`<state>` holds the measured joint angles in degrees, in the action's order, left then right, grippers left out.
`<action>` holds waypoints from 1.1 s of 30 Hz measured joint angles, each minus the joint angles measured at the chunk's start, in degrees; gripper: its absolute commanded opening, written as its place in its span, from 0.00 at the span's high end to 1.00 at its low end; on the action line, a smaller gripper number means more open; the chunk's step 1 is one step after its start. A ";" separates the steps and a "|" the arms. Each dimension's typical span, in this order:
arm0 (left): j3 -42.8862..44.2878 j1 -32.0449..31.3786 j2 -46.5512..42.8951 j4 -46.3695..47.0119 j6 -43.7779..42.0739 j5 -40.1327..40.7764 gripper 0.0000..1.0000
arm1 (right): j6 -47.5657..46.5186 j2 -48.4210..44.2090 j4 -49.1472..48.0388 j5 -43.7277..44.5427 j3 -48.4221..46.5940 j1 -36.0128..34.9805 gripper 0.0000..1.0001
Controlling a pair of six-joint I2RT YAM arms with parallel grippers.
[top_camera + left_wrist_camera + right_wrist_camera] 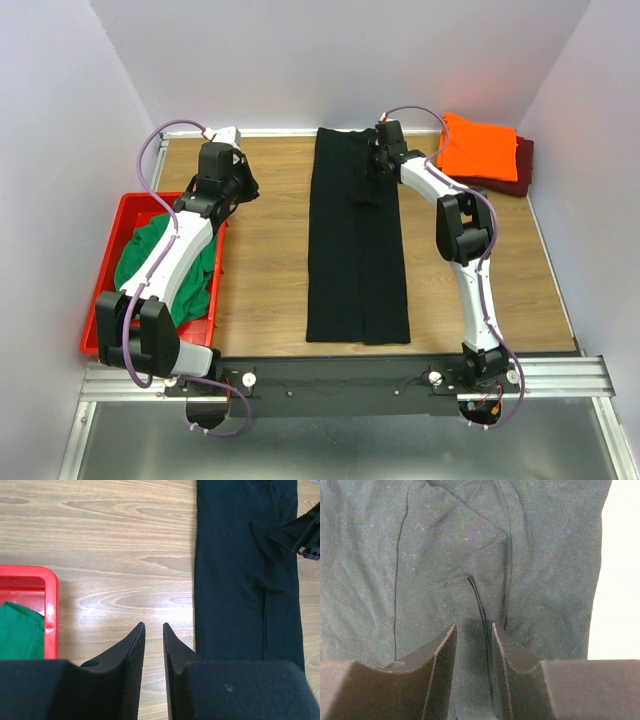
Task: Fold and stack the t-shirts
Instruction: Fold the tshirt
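Right gripper (473,625) jaws stood open at a ridge of the black t-shirt (545,555) near its far end, presumably to raise that end for the next fold. Left gripper (153,624) jaws stood slightly apart, empty, left of that shirt. Orange t-shirt (478,148) lay folded right of its far end.

place: robot lab test cell, def not a home
walls: plain pale panels (330,60) around the wooden counter (270,250) at 9, 12, 3 o'clock
mount: left arm (165,265) and right arm (470,240) bolted to aluminium rail (560,378) at 6 o'clock

Bright, even light; perhaps overexposed right-wrist edge
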<state>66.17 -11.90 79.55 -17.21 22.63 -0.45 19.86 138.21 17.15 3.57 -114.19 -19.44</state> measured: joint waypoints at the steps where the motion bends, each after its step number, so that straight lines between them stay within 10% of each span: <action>1: 0.00 0.11 0.04 0.00 0.02 0.00 0.72 | 0.02 0.00 0.00 0.00 0.00 0.00 0.59; 17: -0.09 0.90 0.83 0.02 0.04 -0.46 0.72 | -0.44 -0.15 -0.74 0.02 2.86 0.00 0.60; 33: -0.11 1.36 1.36 0.09 0.04 -1.27 0.72 | 0.09 -3.65 -1.03 2.86 6.86 -0.11 0.89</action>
<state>66.06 -10.55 80.90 -17.12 22.68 -1.72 19.94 134.56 16.12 6.44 -107.33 -19.55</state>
